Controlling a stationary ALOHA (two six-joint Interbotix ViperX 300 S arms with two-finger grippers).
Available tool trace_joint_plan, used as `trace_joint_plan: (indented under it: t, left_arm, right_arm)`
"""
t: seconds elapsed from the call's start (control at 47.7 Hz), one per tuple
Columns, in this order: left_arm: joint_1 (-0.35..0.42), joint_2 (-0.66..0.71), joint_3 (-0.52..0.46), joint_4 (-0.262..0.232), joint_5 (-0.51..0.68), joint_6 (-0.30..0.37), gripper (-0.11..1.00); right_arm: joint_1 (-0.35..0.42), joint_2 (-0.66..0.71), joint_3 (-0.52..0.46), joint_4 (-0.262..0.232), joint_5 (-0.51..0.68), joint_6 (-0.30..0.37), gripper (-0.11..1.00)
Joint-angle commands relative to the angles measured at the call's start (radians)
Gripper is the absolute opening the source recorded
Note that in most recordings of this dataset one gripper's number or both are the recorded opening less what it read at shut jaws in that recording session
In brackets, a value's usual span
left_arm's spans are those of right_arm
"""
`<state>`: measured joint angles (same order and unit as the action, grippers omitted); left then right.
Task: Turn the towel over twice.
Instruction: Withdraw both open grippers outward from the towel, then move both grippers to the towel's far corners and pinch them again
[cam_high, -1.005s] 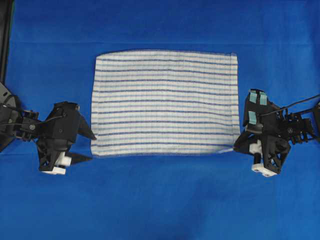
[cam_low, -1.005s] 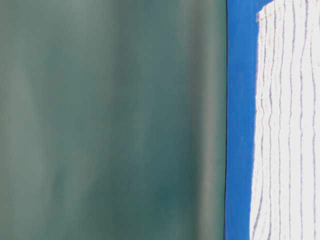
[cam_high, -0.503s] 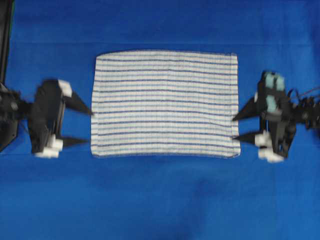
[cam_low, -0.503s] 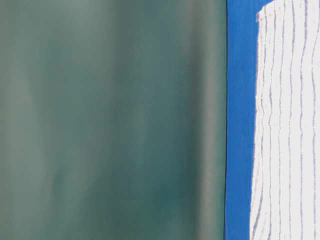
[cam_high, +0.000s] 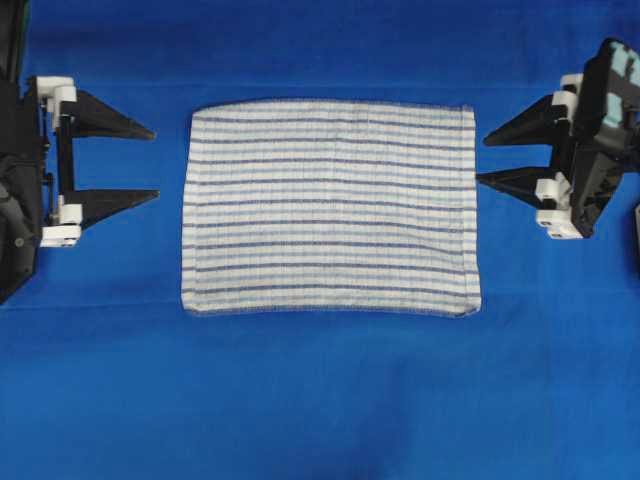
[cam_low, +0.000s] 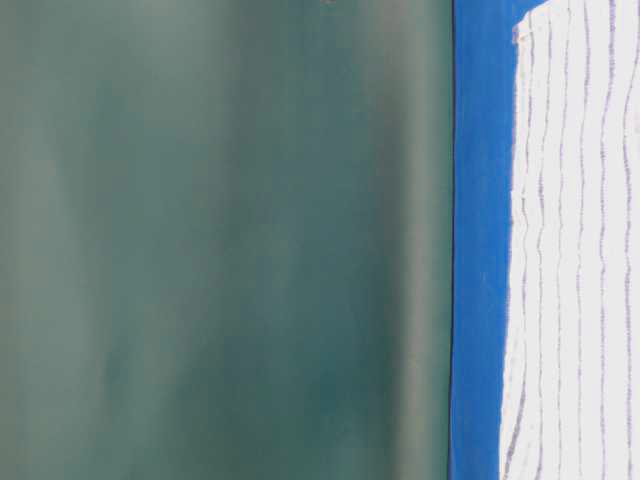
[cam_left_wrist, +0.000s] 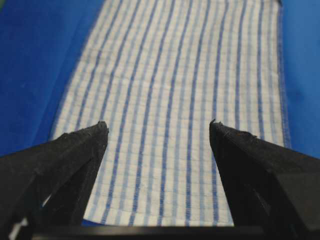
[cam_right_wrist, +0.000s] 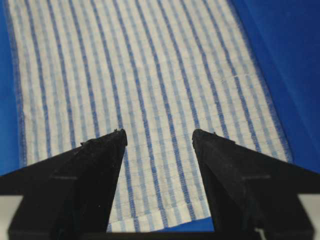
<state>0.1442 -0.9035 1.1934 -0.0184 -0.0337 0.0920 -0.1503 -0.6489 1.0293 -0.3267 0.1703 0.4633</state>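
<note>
Overhead, both spread grippers (left (cam_high: 156, 163), right (cam_high: 481, 160)) flank the towel (cam_high: 330, 208); wrist views show weave.

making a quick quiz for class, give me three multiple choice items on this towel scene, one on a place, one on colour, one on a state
1. Where does the towel lie?
A. flat on the blue table cover, between the two grippers
B. draped over the left gripper
C. bunched in a far corner

2. What colour are the towel's stripes?
A. red
B. dark and light blue
C. green

3. How do the left gripper and right gripper stand?
A. both shut on the towel
B. one open, one shut
C. both open, clear of the towel

Answers: 1 A, the overhead view shows it spread flat between them; 2 B, blue lines cross white cloth; 3 C, blue cover shows between fingertips and towel edges.
</note>
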Motion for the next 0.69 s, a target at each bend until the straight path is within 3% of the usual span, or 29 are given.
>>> trace_joint_plan:
  t: [0.0,0.189,0.398,0.67]
  left_arm:
    - [0.008,0.000,-0.011,0.000,0.005,-0.002,0.77]
    - [0.054,0.046,-0.009,0.000,-0.006,0.005,0.77]
    - [0.178,0.158,-0.005,0.000,-0.052,0.037,0.77]
    - [0.308,0.400,-0.012,0.000,-0.210,0.094,0.77]
  right_arm:
    - [-0.018,-0.005,-0.012,-0.003,-0.006,-0.002,0.61]
    - [-0.087,0.029,-0.017,-0.006,-0.006,-0.002,0.61]
    - [-0.193,0.117,-0.028,-0.026,-0.018,-0.002,0.61]
    - [-0.331,0.304,-0.031,-0.044,-0.124,-0.002,0.61]
